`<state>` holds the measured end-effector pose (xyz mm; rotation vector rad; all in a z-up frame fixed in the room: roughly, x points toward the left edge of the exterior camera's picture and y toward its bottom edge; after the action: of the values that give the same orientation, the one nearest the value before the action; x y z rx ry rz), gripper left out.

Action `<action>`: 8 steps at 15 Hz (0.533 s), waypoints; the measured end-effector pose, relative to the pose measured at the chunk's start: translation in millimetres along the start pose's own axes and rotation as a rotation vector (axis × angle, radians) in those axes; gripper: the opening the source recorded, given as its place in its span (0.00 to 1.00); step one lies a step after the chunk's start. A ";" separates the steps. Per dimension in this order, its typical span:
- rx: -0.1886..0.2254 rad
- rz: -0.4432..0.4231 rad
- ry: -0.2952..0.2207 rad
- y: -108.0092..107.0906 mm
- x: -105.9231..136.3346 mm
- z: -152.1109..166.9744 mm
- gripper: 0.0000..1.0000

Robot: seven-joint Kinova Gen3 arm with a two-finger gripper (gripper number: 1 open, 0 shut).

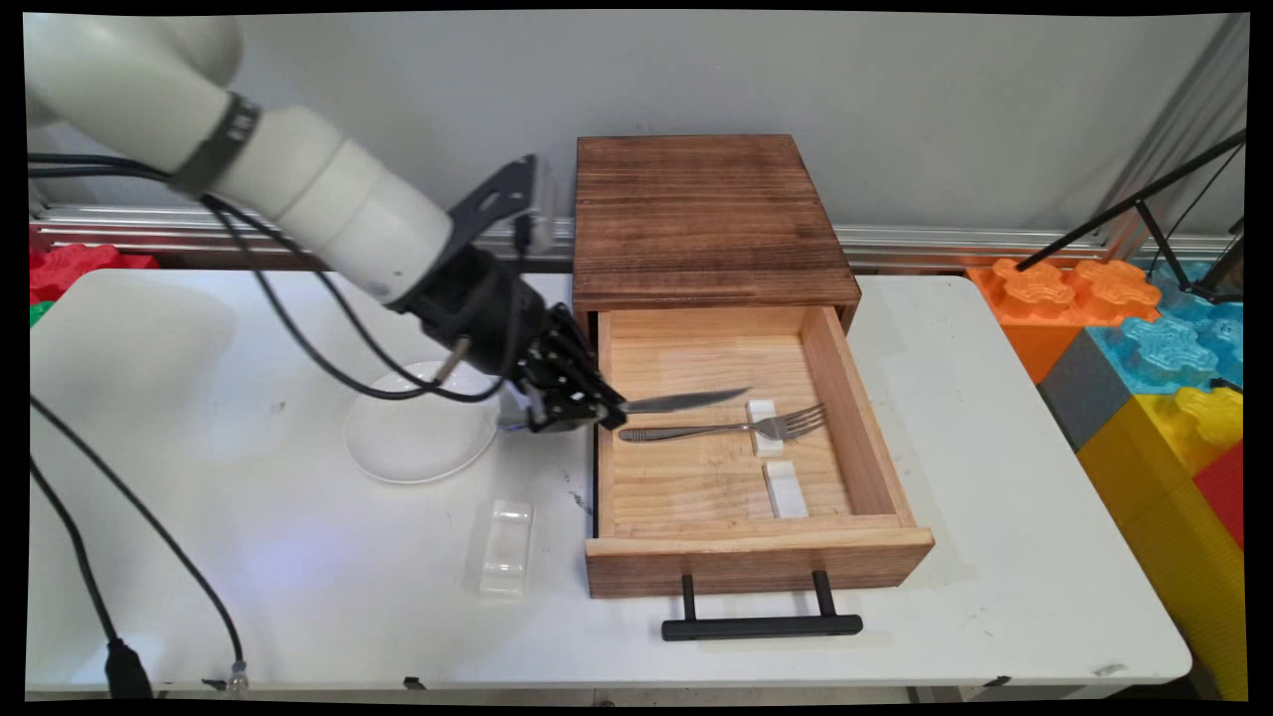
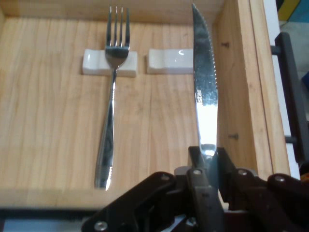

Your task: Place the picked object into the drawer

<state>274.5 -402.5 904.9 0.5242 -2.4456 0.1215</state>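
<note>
Knife (image 2: 204,92) is the held thing here, but the largest item is the white bench (image 1: 995,557), which carries a dark-topped wooden cabinet (image 1: 704,214) at its far side. From the cabinet a pale wooden drawer (image 1: 875,428) stands pulled out toward the near edge, its black bar handle (image 1: 762,626) in front. Left of the drawer sits a white plate (image 1: 418,443), and nearer the front a small clear box (image 1: 505,547) lies on the bench. The black pincer (image 1: 595,410) hangs at the drawer's left wall, clamped on the knife's handle end, so the blade reaches level over the drawer's floor (serrated edge visible in the hand view). Just beside the blade, a fork (image 1: 731,428) lies in the drawer with its neck across a small white rest (image 1: 764,428). A second white rest (image 1: 786,489) lies bare, closer to the drawer's front.
</note>
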 end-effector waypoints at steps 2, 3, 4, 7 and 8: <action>-0.003 -0.001 -0.004 -0.2 9.8 9.6 0.00; -0.006 -0.002 -0.005 -0.7 16.1 16.5 0.00; -0.008 -0.003 -0.006 -1.2 20.9 22.7 0.00; -0.019 -0.010 -0.004 -3.7 35.3 44.2 0.00; -0.021 -0.012 -0.004 -4.2 37.6 48.7 0.00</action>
<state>221.5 -429.3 888.4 0.5308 -2.4442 0.0899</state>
